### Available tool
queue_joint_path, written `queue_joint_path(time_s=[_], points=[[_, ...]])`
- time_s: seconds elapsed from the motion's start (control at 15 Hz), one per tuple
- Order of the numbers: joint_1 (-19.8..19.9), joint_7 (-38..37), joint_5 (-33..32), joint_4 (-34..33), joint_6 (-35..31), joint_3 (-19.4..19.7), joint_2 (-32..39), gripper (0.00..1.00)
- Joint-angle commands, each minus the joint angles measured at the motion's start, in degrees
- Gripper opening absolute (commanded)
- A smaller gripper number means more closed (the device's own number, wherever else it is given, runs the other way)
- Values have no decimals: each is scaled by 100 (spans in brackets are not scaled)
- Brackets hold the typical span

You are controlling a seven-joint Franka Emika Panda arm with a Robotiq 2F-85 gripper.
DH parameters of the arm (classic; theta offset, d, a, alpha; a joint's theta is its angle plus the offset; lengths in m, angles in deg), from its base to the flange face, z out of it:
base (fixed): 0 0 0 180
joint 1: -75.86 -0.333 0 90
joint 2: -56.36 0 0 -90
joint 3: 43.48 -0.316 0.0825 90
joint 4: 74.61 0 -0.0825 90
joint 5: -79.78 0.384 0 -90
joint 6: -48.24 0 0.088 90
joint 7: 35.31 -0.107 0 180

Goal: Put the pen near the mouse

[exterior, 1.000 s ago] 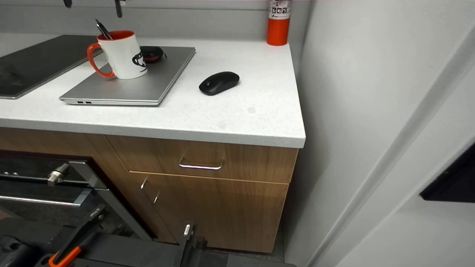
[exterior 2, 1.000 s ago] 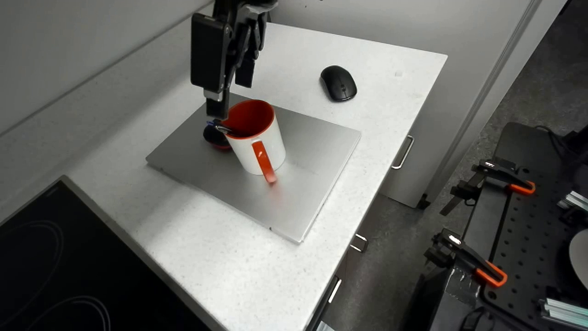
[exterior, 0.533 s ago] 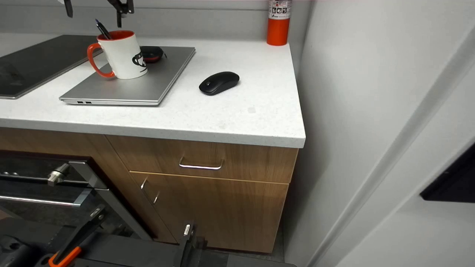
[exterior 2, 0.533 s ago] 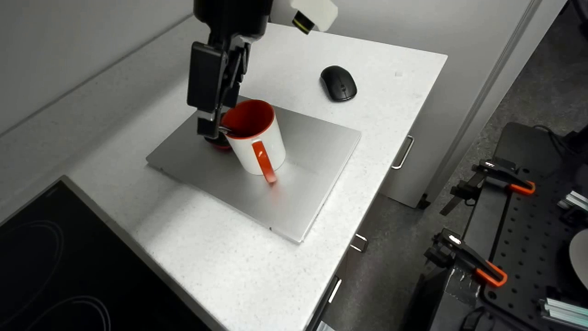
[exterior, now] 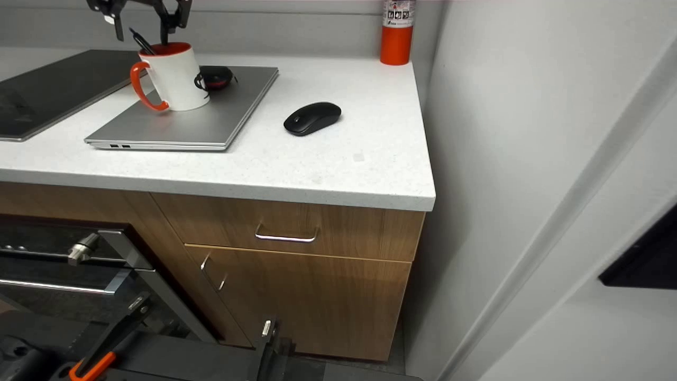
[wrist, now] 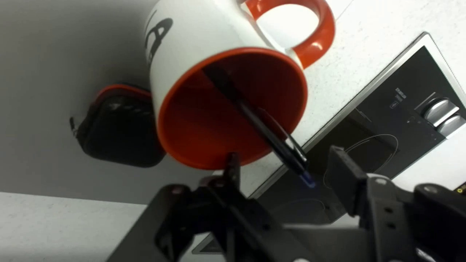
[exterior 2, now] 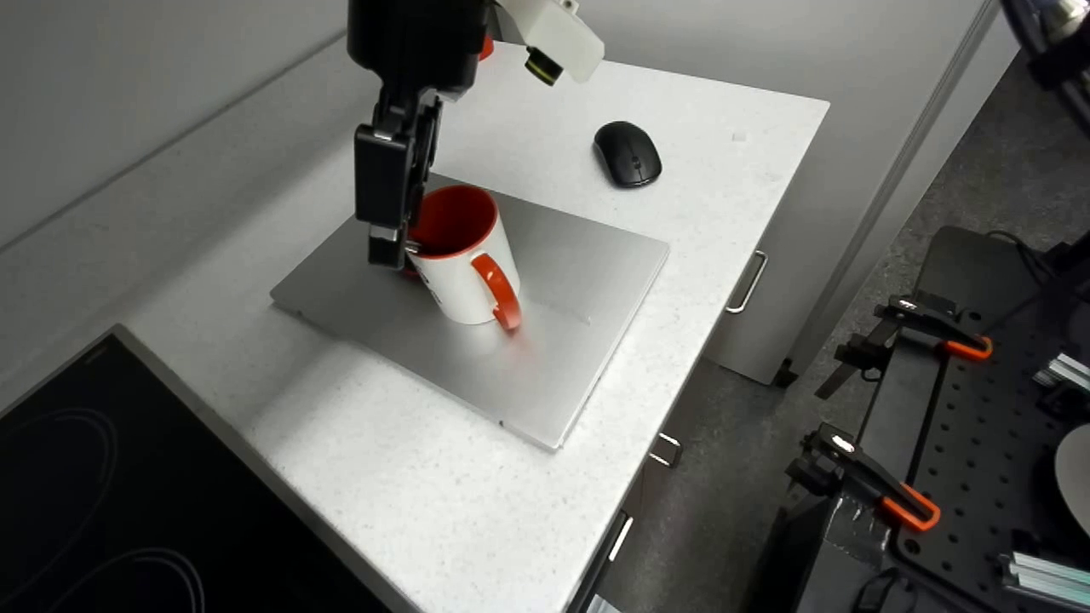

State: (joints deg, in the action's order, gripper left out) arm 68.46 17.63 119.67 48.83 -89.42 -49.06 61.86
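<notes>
The pen (wrist: 260,125) is thin and black with a clip and a blue end. It leans in a white mug (exterior: 182,84) with a red inside and handle, its blue end above the rim. My gripper (wrist: 284,158) is open, one finger on each side of the pen's upper end, with gaps to both. In the wrist view one finger overlaps the mug's rim; I cannot tell whether it touches. The gripper also shows above the mug in an exterior view (exterior: 143,41). The black mouse (exterior: 312,118) lies on the counter in both exterior views (exterior 2: 628,155), out of the wrist view.
The mug stands on a closed grey laptop (exterior: 227,127). A small black case with a red edge (wrist: 120,127) lies beside the mug on the laptop. A black cooktop (exterior 2: 128,477) is set in the counter. A red cylinder (exterior: 396,45) stands at the back.
My gripper has come down to the mug and its fingers have moved closer together around the pen's end. The mug has turned and shifted slightly, with its handle and the pen.
</notes>
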Motion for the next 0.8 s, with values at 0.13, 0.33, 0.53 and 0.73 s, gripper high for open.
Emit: queue_joint_path(time_s=[0.13,0.33,0.53,0.73], points=[[177,422,338,-111,182,-119,47,19],[182,470,427,-83,174,-111,13,1],[191,443,475,-7,131,-108,-122,2],[185,431,579,105,-72,-100,-395,3]])
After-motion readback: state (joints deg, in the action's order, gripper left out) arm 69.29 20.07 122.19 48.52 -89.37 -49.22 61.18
